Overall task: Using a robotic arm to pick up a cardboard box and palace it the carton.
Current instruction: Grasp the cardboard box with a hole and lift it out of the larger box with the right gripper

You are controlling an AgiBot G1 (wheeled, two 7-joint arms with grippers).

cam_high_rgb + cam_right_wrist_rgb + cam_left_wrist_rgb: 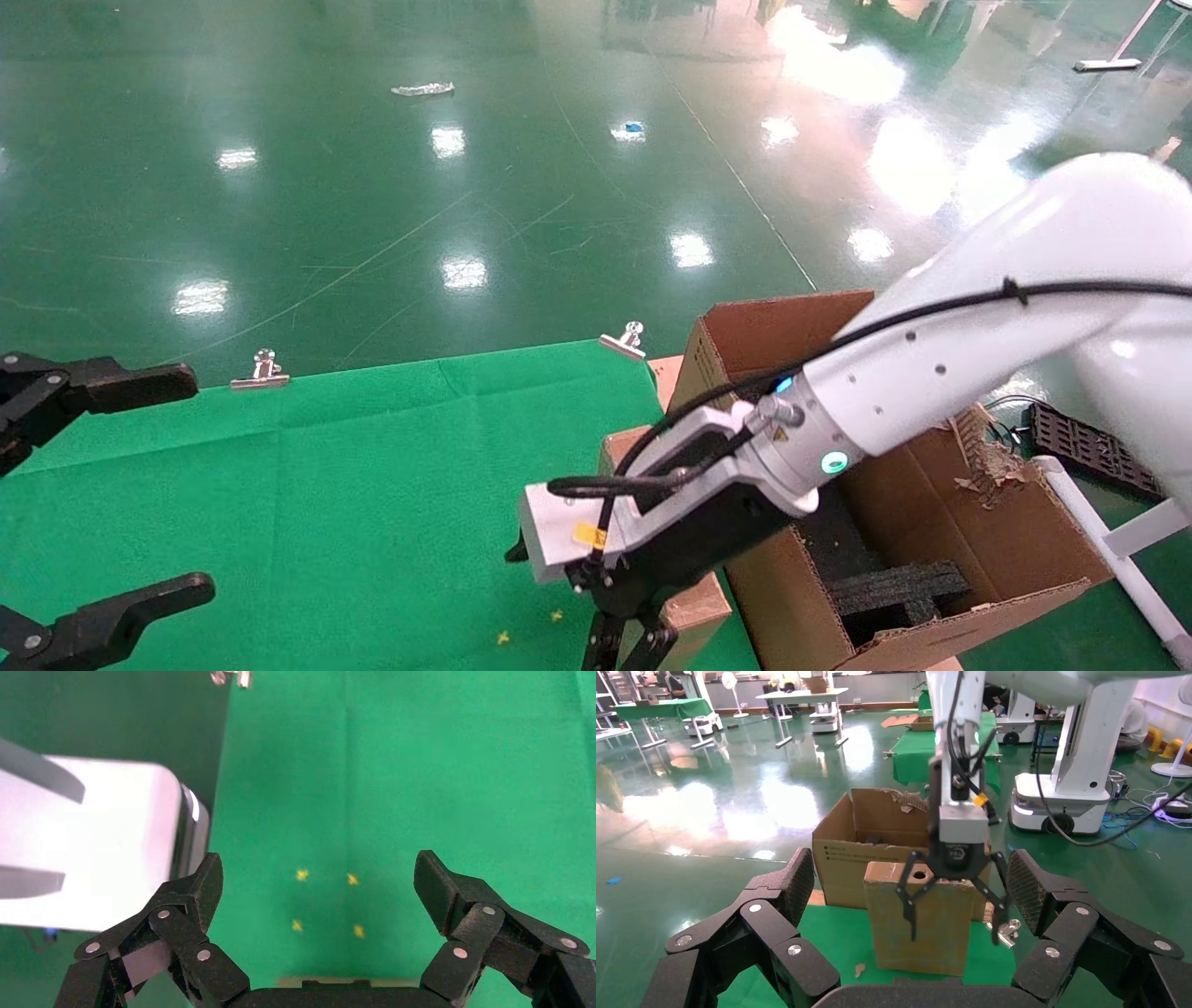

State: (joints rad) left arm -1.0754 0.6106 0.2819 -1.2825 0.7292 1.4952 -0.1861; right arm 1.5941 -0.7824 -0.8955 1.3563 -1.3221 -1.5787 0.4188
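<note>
Right claw (951,899) spread wide, over the cloth beside the cardboard box (919,924), which stands upright at the worktop (326,485) edge just beside the carton (931,559). Contact looks unmade, hard to say. Closing off-centre could topple it. Left claw (93,494) idles open, well apart.

So the table is covered in a bright green cloth (354,466), pinned down along its far edge by two silver binder clips (262,370), and the small cardboard box (921,918) stands on end right at the corner of the cloth nearest the carton (917,522). A few tiny yellow specks (327,903) lie on the cloth just beside that box. The carton itself stands on the table's bare end, beside the cloth.
</note>
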